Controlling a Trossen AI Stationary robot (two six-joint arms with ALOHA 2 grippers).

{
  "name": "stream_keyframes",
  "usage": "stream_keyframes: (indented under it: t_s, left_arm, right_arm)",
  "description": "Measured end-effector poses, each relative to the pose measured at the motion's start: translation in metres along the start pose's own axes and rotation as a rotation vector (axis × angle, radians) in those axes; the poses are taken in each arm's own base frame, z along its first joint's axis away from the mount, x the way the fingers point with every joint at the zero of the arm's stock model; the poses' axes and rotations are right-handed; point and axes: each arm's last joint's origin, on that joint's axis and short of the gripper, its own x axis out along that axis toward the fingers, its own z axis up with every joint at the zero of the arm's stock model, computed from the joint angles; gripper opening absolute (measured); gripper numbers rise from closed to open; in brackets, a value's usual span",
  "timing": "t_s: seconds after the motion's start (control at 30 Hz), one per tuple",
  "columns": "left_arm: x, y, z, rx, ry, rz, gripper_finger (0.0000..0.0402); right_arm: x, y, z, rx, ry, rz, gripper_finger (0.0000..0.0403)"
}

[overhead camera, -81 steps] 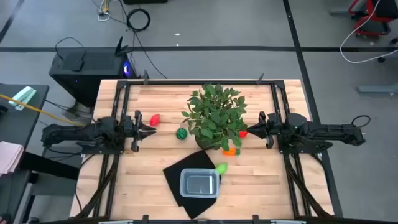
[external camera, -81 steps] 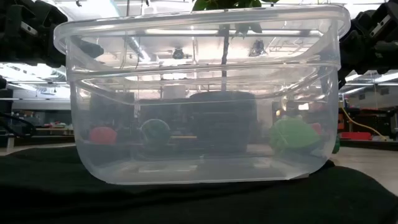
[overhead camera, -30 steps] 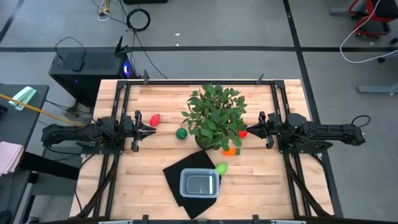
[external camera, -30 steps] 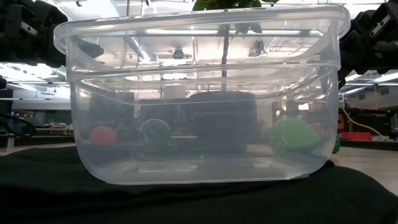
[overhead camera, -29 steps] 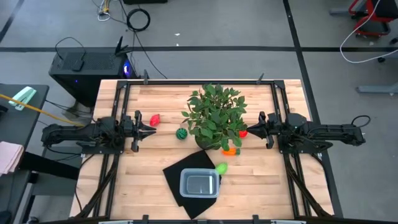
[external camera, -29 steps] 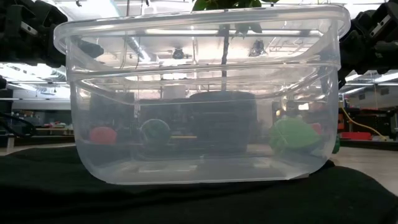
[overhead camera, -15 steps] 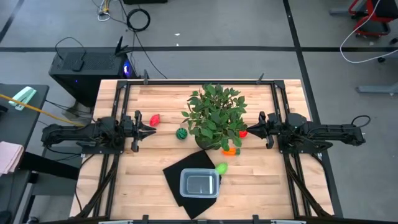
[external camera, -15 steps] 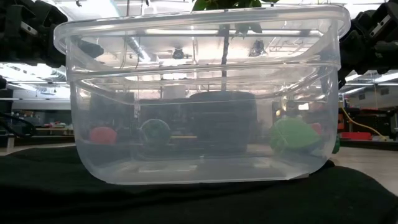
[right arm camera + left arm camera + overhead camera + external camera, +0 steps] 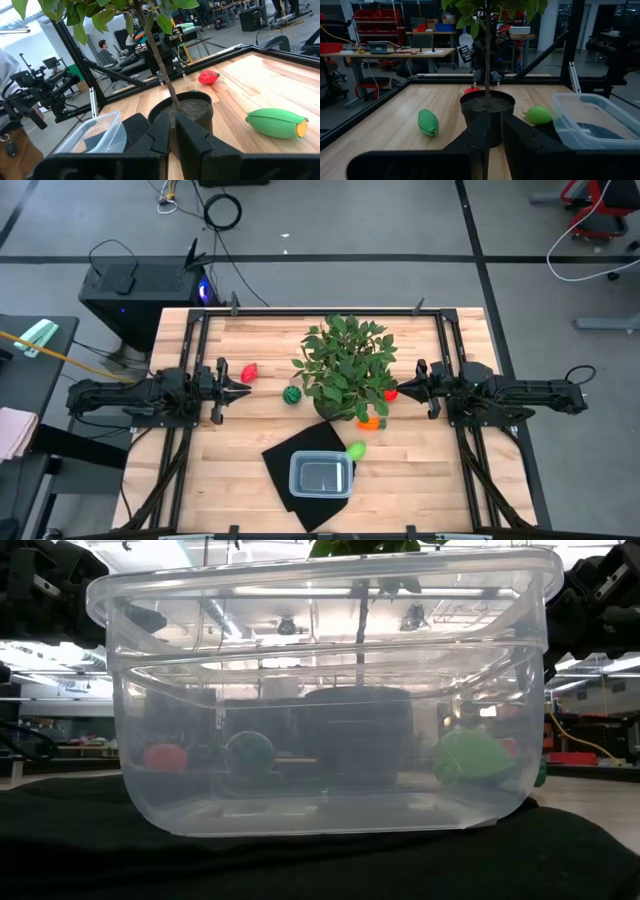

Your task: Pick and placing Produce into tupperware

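Left gripper (image 9: 236,385) sits at the table's left side, fingers pinched together with nothing between them, pointing at the plant (image 9: 346,366). Right gripper (image 9: 408,390) mirrors it on the right side, also closed and empty.

You've got the tub (image 9: 321,477) at front centre, sitting on the black mat (image 9: 287,456), no produce inside. Low view looks straight through its wall (image 9: 330,690).

Produce, all on the wood:
- Red piece (image 9: 249,371) just beyond the left fingertips, not touching.
- Dark green piece (image 9: 291,394) just left of the plant pot; right wrist view shows it mostly hidden behind the pot.
- Second red piece (image 9: 390,393) between pot and right gripper, partly under leaves.
- Orange piece (image 9: 370,421) at the pot's front right.
- Yellow-green piece (image 9: 355,449) just beside the tub's back right corner, at the mat's edge; also seen beside the tub in left wrist view (image 9: 538,114).
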Motion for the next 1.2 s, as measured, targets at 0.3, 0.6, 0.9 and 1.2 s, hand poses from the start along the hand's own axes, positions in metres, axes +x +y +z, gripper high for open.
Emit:
stream_keyframes:
  t_s: [0.3, 0.6, 0.9, 1.2]
  left_arm:
    - [0.0, 0.0, 0.0, 0.0, 0.0, 0.0, 0.0058]
    - [0.0, 0.0, 0.0, 0.0, 0.0, 0.0, 0.0053]
    - [0.0, 0.0, 0.0, 0.0, 0.0, 0.0, 0.0057]
    - [0.0, 0.0, 0.0001, 0.0, 0.0, 0.0, 0.0054]
  right_arm:
    - [0.0, 0.0, 0.0, 0.0, 0.0, 0.0, 0.0034]
    - [0.0, 0.0, 0.0, 0.0, 0.0, 0.0, 0.0034]
    - [0.0, 0.0, 0.0, 0.0, 0.0, 0.0, 0.0034]
    - [0.0, 0.0, 0.0, 0.0, 0.0, 0.0, 0.0034]
